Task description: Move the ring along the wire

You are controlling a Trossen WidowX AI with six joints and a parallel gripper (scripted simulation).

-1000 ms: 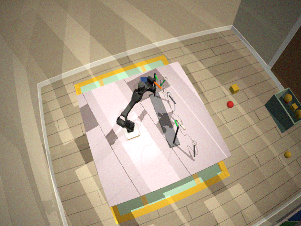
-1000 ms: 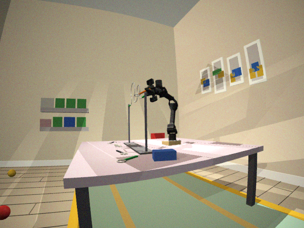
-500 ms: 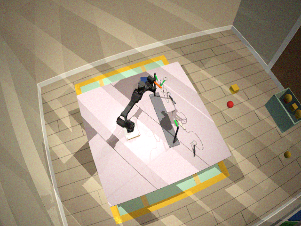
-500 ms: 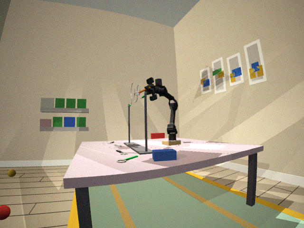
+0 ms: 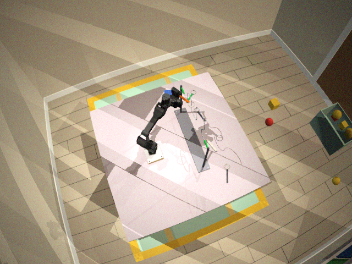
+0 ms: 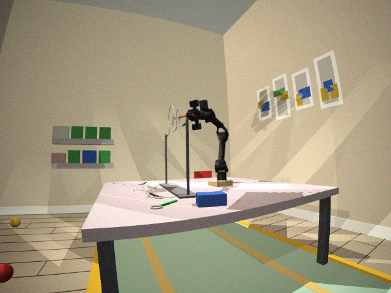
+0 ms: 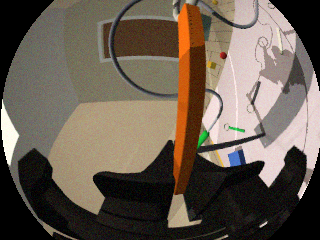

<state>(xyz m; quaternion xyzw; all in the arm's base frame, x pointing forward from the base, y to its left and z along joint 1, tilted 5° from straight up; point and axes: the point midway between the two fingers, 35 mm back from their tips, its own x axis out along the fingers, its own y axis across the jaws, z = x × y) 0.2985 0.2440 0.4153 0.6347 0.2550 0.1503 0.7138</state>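
Note:
My gripper is shut on the orange handle. It holds the handle high above the table, near the top of one post. The ring is at the handle's far end, at the grey wire's loops, cut off at the wrist view's top; whether the wire runs through it is too small to tell. The grey wire curves beside the handle. The green part by this post is near my fingers. The other green part joins the other post.
The posts stand on a grey base plate. On the table lie a blue block, a green-handled ring, a cream stick and dark-handled rings. A red block is behind the base plate.

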